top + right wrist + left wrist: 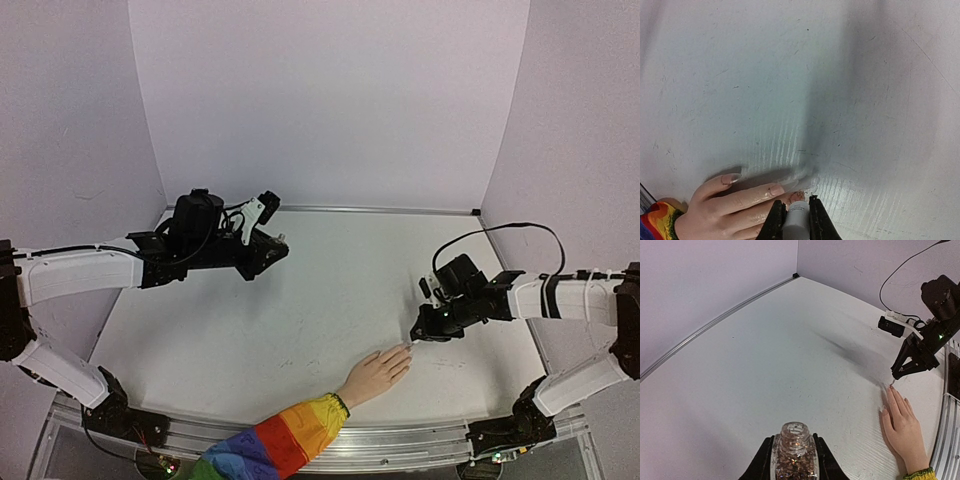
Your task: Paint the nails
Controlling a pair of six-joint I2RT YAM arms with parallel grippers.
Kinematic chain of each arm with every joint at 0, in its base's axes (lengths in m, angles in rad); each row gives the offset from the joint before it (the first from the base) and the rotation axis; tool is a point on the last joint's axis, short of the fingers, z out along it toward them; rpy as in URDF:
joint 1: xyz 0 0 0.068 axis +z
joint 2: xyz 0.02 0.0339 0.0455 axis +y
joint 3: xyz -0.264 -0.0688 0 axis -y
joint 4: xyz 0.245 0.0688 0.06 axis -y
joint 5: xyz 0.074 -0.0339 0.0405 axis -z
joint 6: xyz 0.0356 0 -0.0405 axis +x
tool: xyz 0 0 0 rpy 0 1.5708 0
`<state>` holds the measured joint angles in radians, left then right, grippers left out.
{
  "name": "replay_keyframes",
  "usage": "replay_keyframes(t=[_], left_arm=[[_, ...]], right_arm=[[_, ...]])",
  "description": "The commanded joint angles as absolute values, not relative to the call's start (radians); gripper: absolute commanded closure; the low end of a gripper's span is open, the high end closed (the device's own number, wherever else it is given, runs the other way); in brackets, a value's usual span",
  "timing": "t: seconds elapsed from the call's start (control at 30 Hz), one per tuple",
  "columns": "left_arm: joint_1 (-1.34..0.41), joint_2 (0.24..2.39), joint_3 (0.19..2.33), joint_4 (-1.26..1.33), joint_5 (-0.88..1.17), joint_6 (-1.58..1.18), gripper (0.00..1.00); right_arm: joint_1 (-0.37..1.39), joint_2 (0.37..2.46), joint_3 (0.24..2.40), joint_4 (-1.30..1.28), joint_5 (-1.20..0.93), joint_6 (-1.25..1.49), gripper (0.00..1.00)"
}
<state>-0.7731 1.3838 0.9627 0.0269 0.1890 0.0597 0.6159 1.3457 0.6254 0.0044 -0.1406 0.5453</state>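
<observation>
Flat hand [375, 376], nails [776, 189] pointing far-right (at right fingers [774, 222] pinching the brush [797, 220]); left fingers [760, 468] pinch bottle [794, 452].

A matt white table [300, 320], scuffed and faintly ribbed around the hand [377, 375], is pictured before matt, pale lilac backdrop walls [320, 100]. The hand is shown with a smooth, slightly shiny, skin-like finish. Its nails [731, 178] are pale and glossy, and its sleeve [285, 440] is of soft rainbow-striped cloth. At the hand's fingertips, a pale matt plastic brush handle [795, 224] is gripped in the matt black plastic jaws of the right gripper [796, 206]. Well away from the hand, a clear, glossy glass bottle [792, 434], filled with coppery glitter, is clamped in the left gripper [794, 462], likewise of matt black plastic. Brushed metal is seen in the rail [420, 440] beside the sleeve.
</observation>
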Motion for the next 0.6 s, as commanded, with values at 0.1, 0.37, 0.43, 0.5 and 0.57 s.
replay_keyframes(t=[0.1, 0.37, 0.43, 0.5, 0.57], left_arm=[[-0.767, 1.347, 0.989, 0.08, 0.203, 0.064, 1.0], [-0.767, 1.342, 0.987, 0.081, 0.203, 0.064, 1.0], [-0.767, 1.339, 0.985, 0.081, 0.2, 0.066, 1.0], [-0.767, 1.339, 0.983, 0.081, 0.198, 0.066, 1.0], [-0.767, 1.339, 0.984, 0.081, 0.199, 0.065, 1.0]], right_arm=[[0.614, 1.294, 0.646, -0.061, -0.139, 0.555, 1.0], [0.615, 1.324, 0.644, -0.022, -0.155, 0.541, 1.0], [0.614, 1.328, 0.643, -0.011, -0.156, 0.541, 1.0], [0.615, 1.334, 0.641, -0.009, -0.16, 0.539, 1.0], [0.615, 1.341, 0.639, -0.01, -0.164, 0.538, 1.0]])
